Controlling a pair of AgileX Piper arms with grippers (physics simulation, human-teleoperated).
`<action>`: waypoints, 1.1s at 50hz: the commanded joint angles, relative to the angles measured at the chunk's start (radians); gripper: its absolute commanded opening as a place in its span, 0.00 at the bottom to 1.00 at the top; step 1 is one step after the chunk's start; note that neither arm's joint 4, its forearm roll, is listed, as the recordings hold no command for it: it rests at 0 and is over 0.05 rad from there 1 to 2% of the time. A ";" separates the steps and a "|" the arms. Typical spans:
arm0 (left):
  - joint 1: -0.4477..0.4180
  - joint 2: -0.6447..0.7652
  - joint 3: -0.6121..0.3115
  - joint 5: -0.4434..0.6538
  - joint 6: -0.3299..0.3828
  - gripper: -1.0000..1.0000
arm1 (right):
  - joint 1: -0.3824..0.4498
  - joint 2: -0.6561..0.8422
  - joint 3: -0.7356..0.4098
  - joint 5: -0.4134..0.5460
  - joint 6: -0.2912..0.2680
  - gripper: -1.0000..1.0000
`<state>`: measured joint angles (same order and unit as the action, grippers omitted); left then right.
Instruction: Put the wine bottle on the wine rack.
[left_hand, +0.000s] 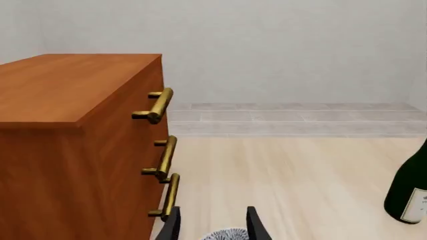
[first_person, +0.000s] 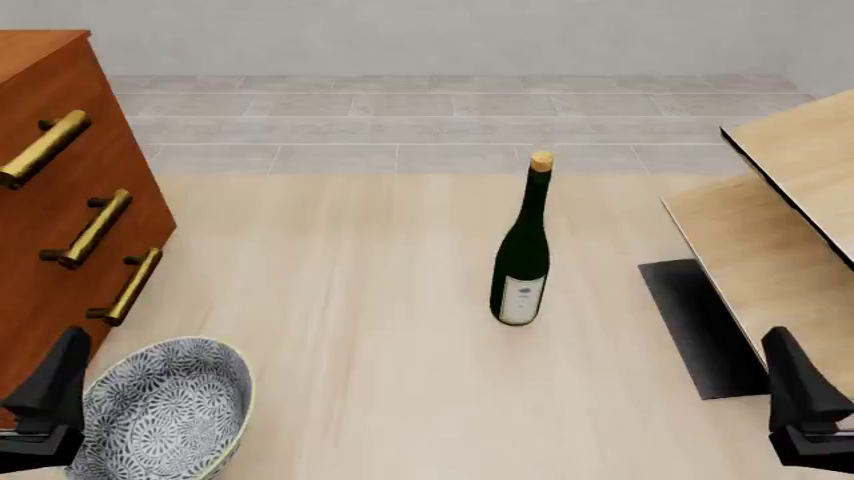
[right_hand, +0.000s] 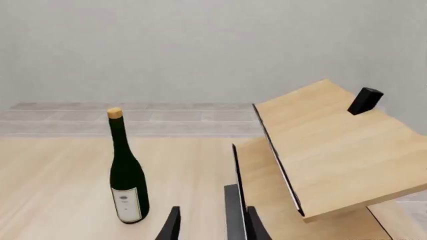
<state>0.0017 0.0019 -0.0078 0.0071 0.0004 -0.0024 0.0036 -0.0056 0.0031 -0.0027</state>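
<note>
Wine bottle (first_person: 522, 258) stands upright mid-table, well apart from wine rack (first_person: 787, 220).

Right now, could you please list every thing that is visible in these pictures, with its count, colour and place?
wine bottle: 1, dark green glass with tan cork and white label, standing upright near the middle of the table.
wine rack: 1, pale wood slanted panels with dark edges on a black base plate, at the right side of the table.
drawer cabinet: 1, reddish-brown with three brass handles, at the left side of the table.
bowl: 1, white with a dark blue pattern, near left, in front of the cabinet.
table: 1, light wood.
left gripper: 1, black, near left by the bowl, open, holding nothing.
right gripper: 1, black, near right by the rack, open, holding nothing.
</note>
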 joint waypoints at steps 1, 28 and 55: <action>-0.007 0.009 0.000 -0.008 0.004 1.00 | 0.019 0.001 -0.003 0.009 0.002 1.00; -0.012 0.056 0.003 -0.058 0.016 1.00 | 0.136 0.393 -0.134 -0.173 -0.069 1.00; -0.001 0.033 0.007 -0.025 -0.006 1.00 | 0.142 0.634 -0.270 -0.200 -0.068 1.00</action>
<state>-0.0066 0.0402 -0.0014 -0.0253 0.0049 0.1360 0.5454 -0.2321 -0.1786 -0.0694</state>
